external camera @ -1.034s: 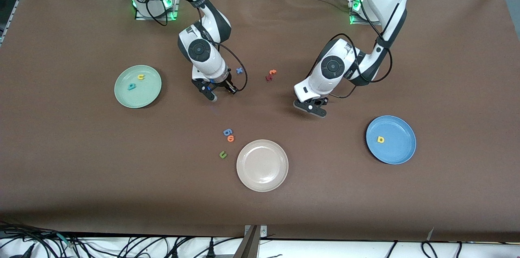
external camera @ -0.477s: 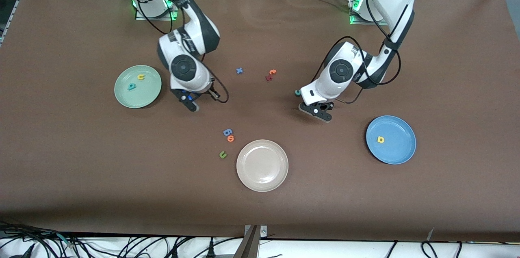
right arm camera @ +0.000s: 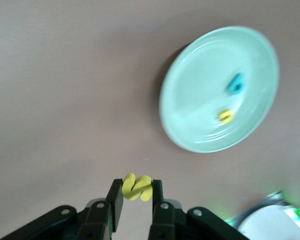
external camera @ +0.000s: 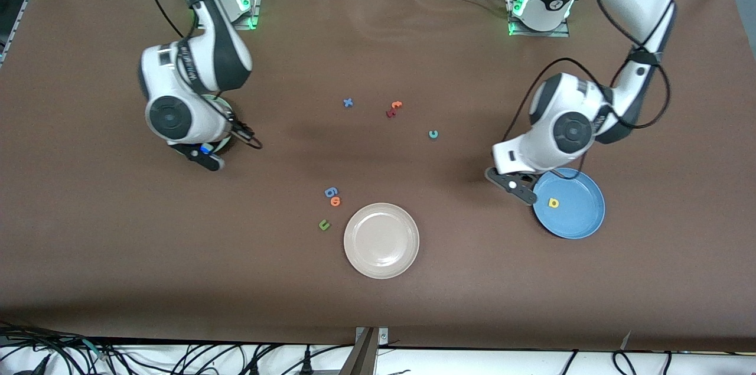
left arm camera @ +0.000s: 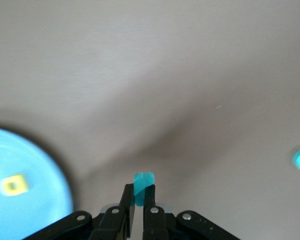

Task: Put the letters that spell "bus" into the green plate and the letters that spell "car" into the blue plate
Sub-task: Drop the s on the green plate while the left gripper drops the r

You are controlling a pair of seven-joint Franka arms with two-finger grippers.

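My right gripper (right arm camera: 137, 190) is shut on the yellow "s" (right arm camera: 137, 186). It hangs beside the green plate (right arm camera: 195, 100), which holds the teal "b" (right arm camera: 235, 84) and yellow "u" (right arm camera: 225, 116). In the front view the right gripper (external camera: 205, 157) and wrist cover most of that plate. My left gripper (left arm camera: 139, 192) is shut on a teal letter (left arm camera: 144, 182) seen edge-on. In the front view the left gripper (external camera: 515, 185) hangs at the rim of the blue plate (external camera: 582, 218), which holds the yellow "a" (external camera: 553, 203). The teal "c" (external camera: 433, 134) lies on the table.
A beige plate (external camera: 381, 240) sits near the front camera. Beside it lie a blue letter (external camera: 331, 192), an orange one (external camera: 335, 202) and a dark green "u" (external camera: 323, 224). A blue "x" (external camera: 348, 103) and red and orange letters (external camera: 394, 108) lie mid-table.
The right arm swung from mid-table to the green plate with the yellow "s". The left arm carried the teal letter over to the blue plate's rim, uncovering the teal "c".
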